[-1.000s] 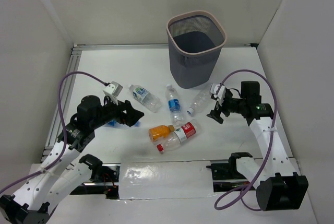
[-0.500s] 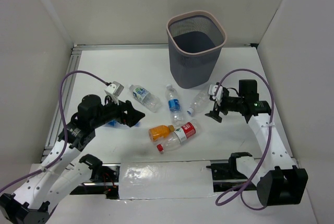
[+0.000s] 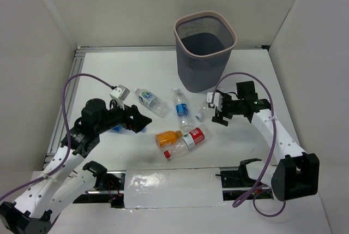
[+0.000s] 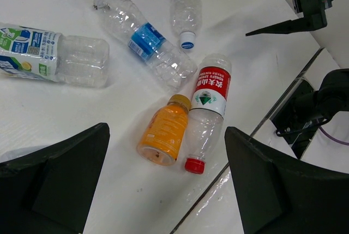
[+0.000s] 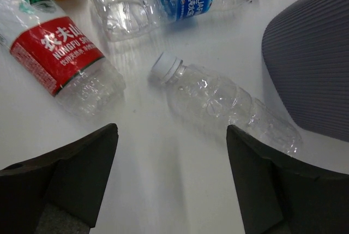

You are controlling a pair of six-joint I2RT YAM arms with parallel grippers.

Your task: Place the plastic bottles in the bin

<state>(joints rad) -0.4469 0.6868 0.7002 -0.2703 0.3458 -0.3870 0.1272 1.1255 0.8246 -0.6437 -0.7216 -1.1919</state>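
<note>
Plastic bottles (image 3: 182, 109) loose on table (image 3: 125, 70), bin (image 3: 203, 65) beside them.

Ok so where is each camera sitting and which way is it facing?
Top external: above and behind the arm bases, looking down on the table, bin and bottles; both arms show.
Left wrist: looks down on the orange-drink bottle and red-label bottle; own fingers frame the bottom.
Right wrist: looks down on an unlabelled clear bottle beside the bin; own fingers below.
Shared: both wrist views show the red-label bottle.
</note>
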